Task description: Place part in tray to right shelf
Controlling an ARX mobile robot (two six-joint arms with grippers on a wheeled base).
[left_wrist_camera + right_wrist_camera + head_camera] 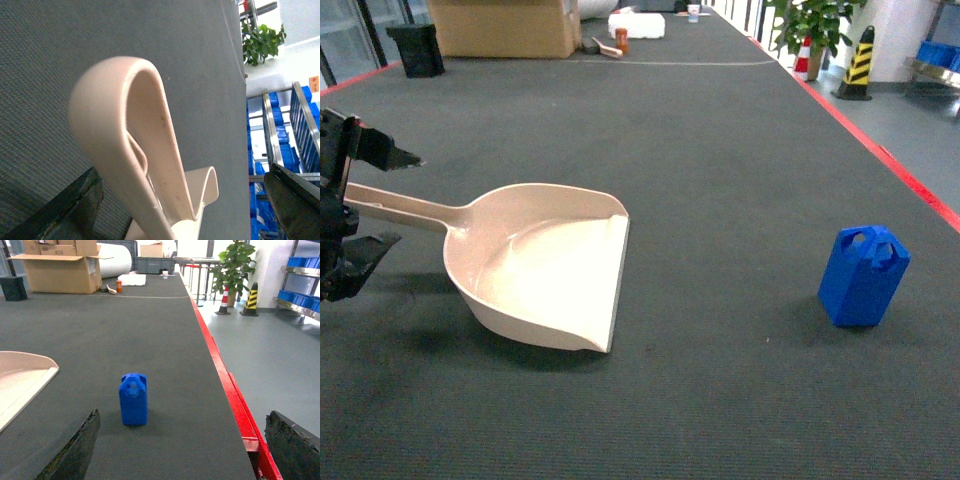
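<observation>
In the head view, the left gripper (365, 200) straddles the tray's (545, 270) handle, jaws spread, while the part (863, 277) stands upright well to its right. The left wrist view shows the tray's curved wall close up. In the right wrist view, the right gripper (182, 450) is spread wide in front of the part.

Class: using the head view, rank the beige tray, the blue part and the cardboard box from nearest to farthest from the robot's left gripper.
1. Tray: its handle runs between the left gripper's jaws.
2. Cardboard box: top left, far end of the surface.
3. Part: far right, near the red edge.
</observation>
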